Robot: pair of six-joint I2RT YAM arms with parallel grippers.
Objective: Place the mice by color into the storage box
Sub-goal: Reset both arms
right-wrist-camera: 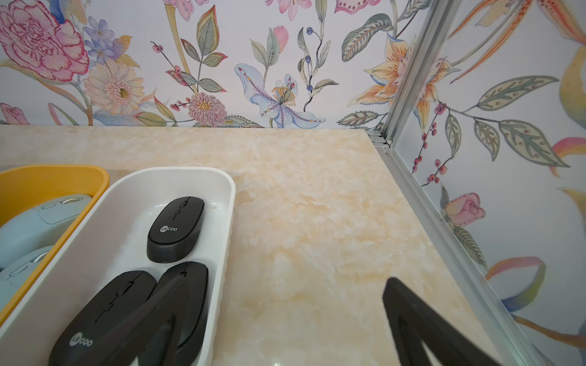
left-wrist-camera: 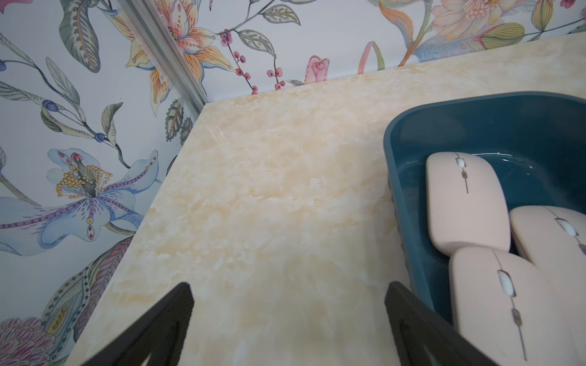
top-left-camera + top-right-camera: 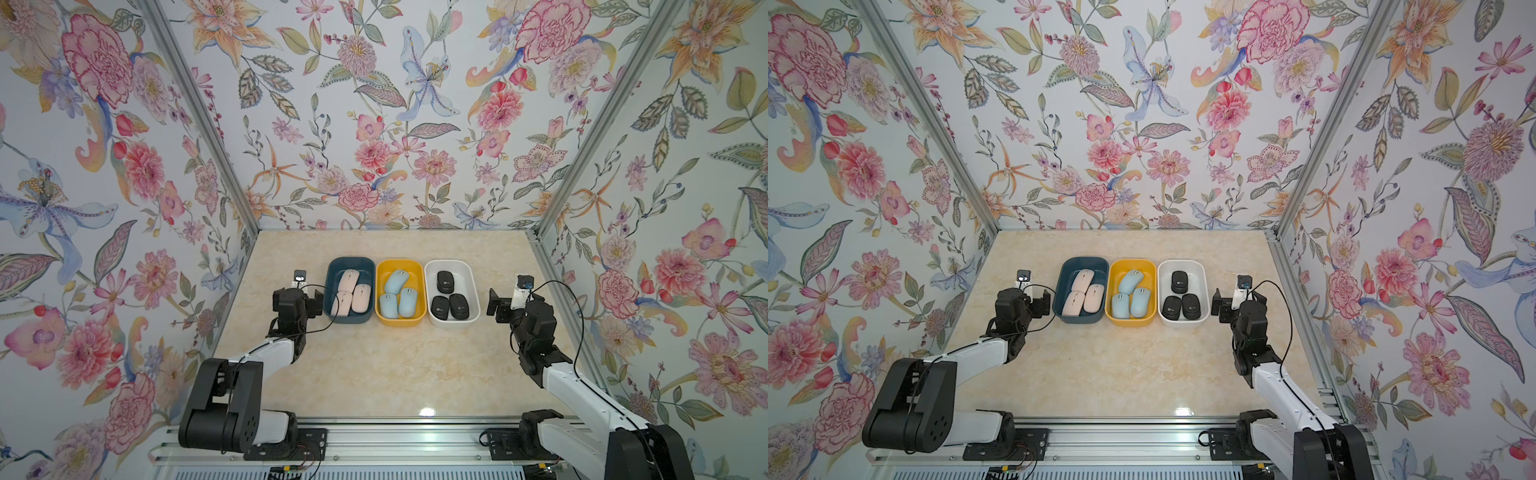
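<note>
Pink mice (image 3: 348,281) lay in the teal box (image 3: 349,258), blue mice (image 3: 396,281) in the yellow box (image 3: 400,261), black mice (image 3: 444,281) in the white box (image 3: 451,262). The left pincer (image 2: 288,288) and right pincer (image 1: 288,282) stood apart, empty, flanking the row.

Three boxes in a row: yellow box (image 3: 399,262) in the middle, teal box (image 3: 330,286) on its left, white box (image 3: 451,262) on its right.
Nine mice in all.
Three pink mice (image 3: 348,280), left of the yellow box.
Three blue mice (image 3: 396,281), inside the yellow box.
Three black mice (image 3: 444,281), right of the yellow box.
Two arms, left arm (image 3: 266,351) and right arm (image 3: 582,384), one to each side of the yellow box.
</note>
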